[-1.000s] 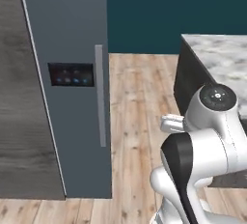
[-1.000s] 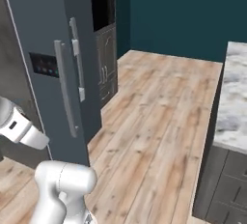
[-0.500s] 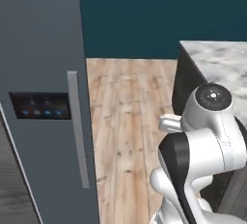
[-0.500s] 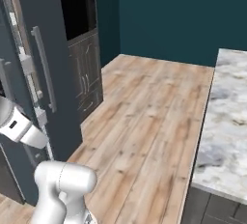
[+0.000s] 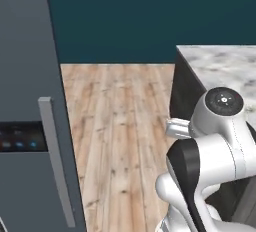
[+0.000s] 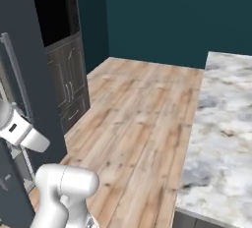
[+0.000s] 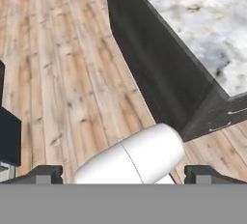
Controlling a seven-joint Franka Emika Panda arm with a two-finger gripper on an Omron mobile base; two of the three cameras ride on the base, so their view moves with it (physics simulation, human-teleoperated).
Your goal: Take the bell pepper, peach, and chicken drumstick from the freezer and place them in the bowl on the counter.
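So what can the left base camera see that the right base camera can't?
The left base view alone shows the freezer door's small dark screen panel beside its long grey handle. The right base view alone shows dark wood-grain cupboards with a black oven opening above them. Both share the marbled counter, the wooden floor, the teal wall and the robot's white arm.

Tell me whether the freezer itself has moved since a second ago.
No. The freezer and counter shift together across the left base view, so the base turned.
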